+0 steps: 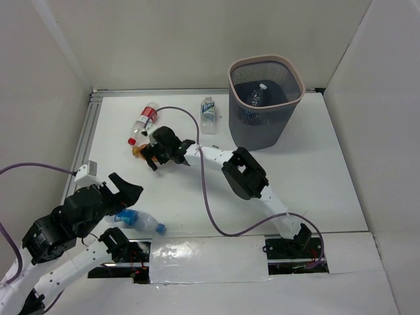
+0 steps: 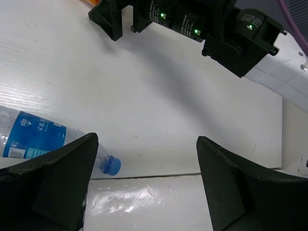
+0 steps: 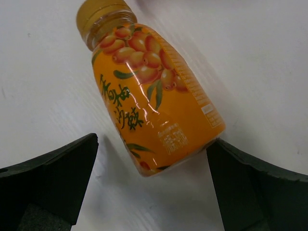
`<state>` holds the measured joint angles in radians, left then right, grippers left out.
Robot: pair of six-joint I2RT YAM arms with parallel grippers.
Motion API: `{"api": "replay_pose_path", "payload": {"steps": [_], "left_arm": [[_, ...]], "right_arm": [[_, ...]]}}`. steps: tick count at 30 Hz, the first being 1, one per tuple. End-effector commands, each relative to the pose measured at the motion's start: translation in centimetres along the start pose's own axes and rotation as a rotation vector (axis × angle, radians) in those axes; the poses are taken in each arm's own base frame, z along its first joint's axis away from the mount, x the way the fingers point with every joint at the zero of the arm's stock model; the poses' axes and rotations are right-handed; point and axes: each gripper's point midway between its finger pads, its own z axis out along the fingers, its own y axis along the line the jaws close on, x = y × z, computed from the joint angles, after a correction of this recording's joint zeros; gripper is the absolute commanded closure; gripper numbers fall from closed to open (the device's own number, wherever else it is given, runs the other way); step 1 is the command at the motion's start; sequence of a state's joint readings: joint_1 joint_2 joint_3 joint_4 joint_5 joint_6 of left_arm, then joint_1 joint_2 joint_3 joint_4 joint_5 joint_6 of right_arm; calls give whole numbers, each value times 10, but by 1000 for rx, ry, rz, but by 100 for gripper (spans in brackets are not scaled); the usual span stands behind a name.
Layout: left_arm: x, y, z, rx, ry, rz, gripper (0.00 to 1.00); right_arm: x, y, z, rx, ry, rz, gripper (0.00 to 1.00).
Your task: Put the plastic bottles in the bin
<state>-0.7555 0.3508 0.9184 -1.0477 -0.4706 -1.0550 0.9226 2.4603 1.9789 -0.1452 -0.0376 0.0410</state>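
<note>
The dark mesh bin [image 1: 259,128] stands at the back right, with one clear bottle [image 1: 257,96] inside. A blue-label bottle [image 1: 208,113] and a red-label bottle [image 1: 146,120] lie left of the bin. My right gripper [image 1: 148,154] is open, its fingers [image 3: 57,178] either side of the base of an orange juice bottle [image 3: 154,101] lying on the table. My left gripper [image 1: 128,187] is open and empty above the near left; a blue-label, blue-capped bottle [image 2: 33,137] lies partly behind its left finger [image 2: 57,183], the cap showing between the fingers. This bottle also shows in the top view [image 1: 136,221].
White walls close the table on the left, back and right. A purple cable [image 1: 203,190] trails over the table from the right arm. A shiny taped strip [image 1: 203,259] runs along the near edge. The right arm's black links [image 2: 216,29] cross the far side of the left wrist view.
</note>
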Motion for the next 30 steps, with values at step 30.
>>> {"api": "replay_pose_path", "payload": {"steps": [30], "left_arm": [[-5,-18,27,20,-52,37,6]], "right_arm": [[-39,-73,-36,-273,-125,-392,4]]}}
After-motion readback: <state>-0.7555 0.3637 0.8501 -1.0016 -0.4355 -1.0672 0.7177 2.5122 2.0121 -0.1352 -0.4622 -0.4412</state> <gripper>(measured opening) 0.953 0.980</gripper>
